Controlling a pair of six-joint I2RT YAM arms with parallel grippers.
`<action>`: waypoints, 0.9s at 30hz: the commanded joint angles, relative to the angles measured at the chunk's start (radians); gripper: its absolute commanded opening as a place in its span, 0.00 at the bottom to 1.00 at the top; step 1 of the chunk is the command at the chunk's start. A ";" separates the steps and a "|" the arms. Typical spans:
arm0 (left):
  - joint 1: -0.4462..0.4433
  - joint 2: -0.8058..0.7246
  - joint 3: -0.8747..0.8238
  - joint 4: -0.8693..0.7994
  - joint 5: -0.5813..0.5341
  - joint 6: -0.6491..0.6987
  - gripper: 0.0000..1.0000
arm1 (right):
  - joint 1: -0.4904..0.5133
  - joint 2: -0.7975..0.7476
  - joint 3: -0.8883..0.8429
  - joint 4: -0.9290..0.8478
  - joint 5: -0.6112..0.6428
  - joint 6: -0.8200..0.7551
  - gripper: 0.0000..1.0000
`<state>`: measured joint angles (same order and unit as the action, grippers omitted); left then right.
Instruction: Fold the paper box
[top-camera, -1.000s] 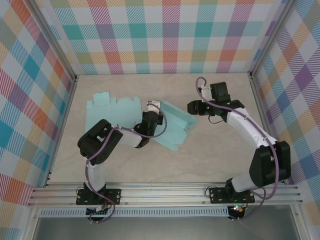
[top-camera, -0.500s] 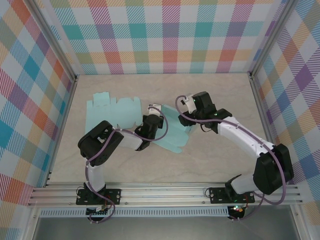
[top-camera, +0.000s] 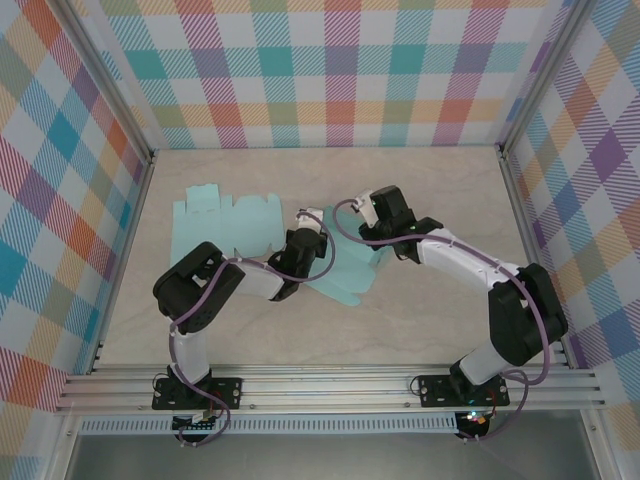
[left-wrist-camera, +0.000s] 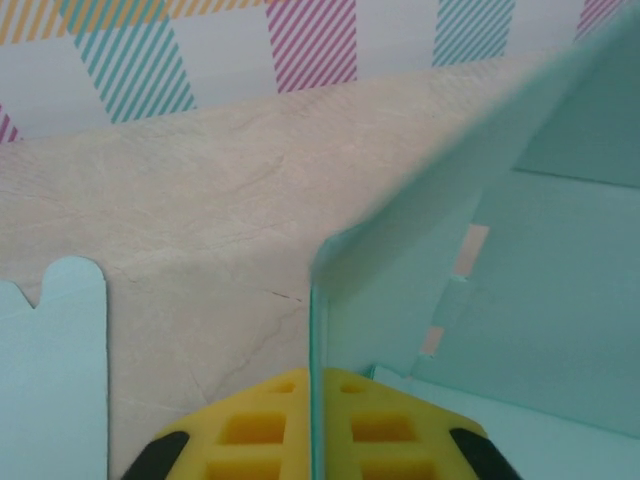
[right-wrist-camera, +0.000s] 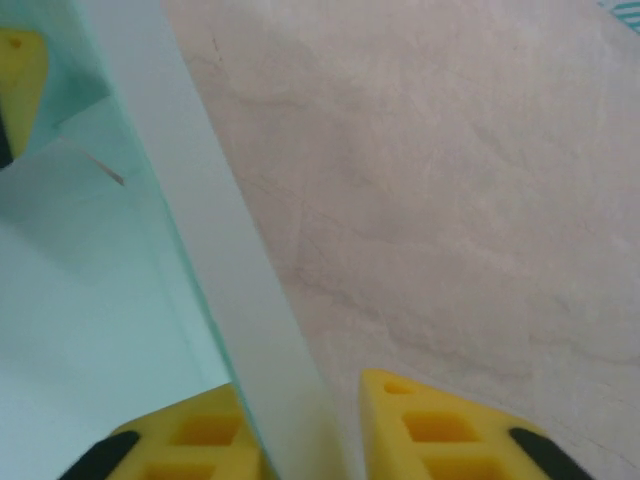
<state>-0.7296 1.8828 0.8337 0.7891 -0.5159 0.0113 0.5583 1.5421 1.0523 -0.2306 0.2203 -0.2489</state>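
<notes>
Near the middle of the table (top-camera: 440, 320) lies the paper box (top-camera: 345, 272), a teal card blank partly stood up. A second flat teal sheet (top-camera: 215, 225) lies toward ten o'clock. My left arm covers the gap between them, so I cannot tell whether they are joined.

A second ago my right gripper (top-camera: 358, 212) hung off at the box's three o'clock side, apart from the card and with its fingers spread. It has since swung in to the box's one o'clock edge and is closing. In my right wrist view a raised wall (right-wrist-camera: 230, 280) runs up between the yellow pads (right-wrist-camera: 440, 430), which are not yet pressed against it from both sides.

My left gripper (top-camera: 310, 218) has kept its place at the box's eleven o'clock corner. Its pads (left-wrist-camera: 250, 430) pinch an upright panel (left-wrist-camera: 400, 290) that I see edge-on between them.

I judge that both hands will soon hold card, so the next crease can be made with one side braced against the other. The folding looks early: two walls are lifted and nothing is tucked or locked.

The box is not a closed container yet. The hollow between its walls shows only bare teal card with slots, and nothing sits inside it. The flat sheet carries nothing either.
</notes>
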 joint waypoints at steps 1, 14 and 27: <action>0.032 -0.082 -0.013 -0.056 0.082 -0.015 0.29 | 0.011 -0.008 -0.031 0.071 0.015 -0.071 0.19; 0.231 -0.320 0.079 -0.377 0.592 0.245 0.64 | 0.067 -0.024 -0.077 0.184 0.079 -0.244 0.02; 0.281 -0.220 0.414 -0.890 0.994 0.780 0.67 | 0.083 -0.086 -0.118 0.306 -0.006 -0.369 0.00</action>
<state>-0.4320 1.6485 1.2163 0.0708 0.3538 0.6468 0.6331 1.4837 0.9401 0.0143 0.2527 -0.5797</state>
